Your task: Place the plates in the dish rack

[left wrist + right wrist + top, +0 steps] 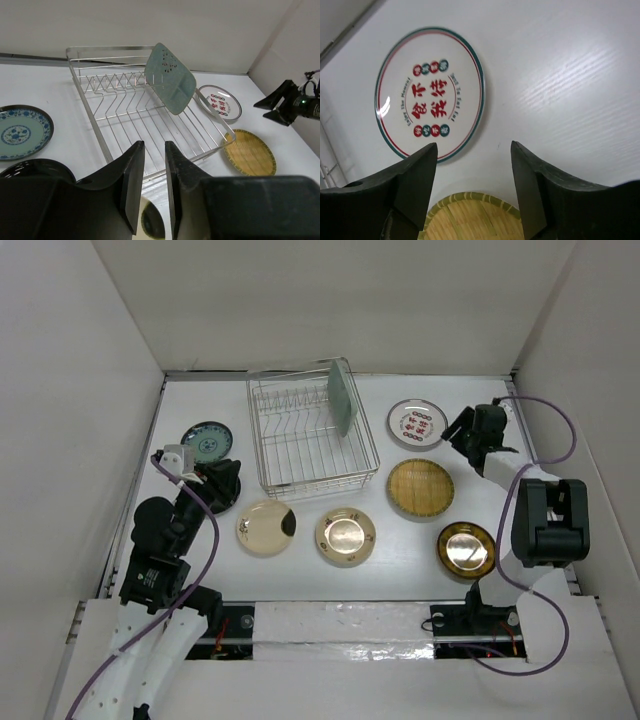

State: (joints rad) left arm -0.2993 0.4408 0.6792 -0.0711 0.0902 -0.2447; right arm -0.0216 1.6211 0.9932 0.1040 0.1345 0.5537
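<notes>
1. Right pincer (pixel 473 150): jaws wide apart, nothing between them. It hangs low over bare tabletop (pixel 310 578).
2. Just beyond its tips, at about 11 o'clock in the wrist view, lies the white plate with red marks (pixel 430 92). It is flat, and the jaws neither touch nor straddle it. From above it sits at 9 o'clock of this pincer. It is round, so there is no long axis to line up with; my guess is the near rim is the way in.
3. The woven yellow plate (pixel 470 215) shows at 6 o'clock, under the fingers.
4. The right arm is plainly nearer the white plate; the left is across the tabletop.
5. Left pincer (pixel 153 150): jaws narrow, a slim gap with nothing in it. The black plate (pixel 30 172) is at its 8 o'clock and the blue-patterned plate (pixel 22 132) at 9.
6. The dish rack (pixel 255 435) lies at 9 o'clock of the white plate. It holds one piece: the pale green plate (pixel 341 395), on edge at the right-hand end and leaning.
7. Flat outside the rack are the cream plate with dark patch (pixel 266 527), the cream-gold plate (pixel 346 536) and the dark-and-gold plate (pixel 466 547). Seven are not yet loaded.
</notes>
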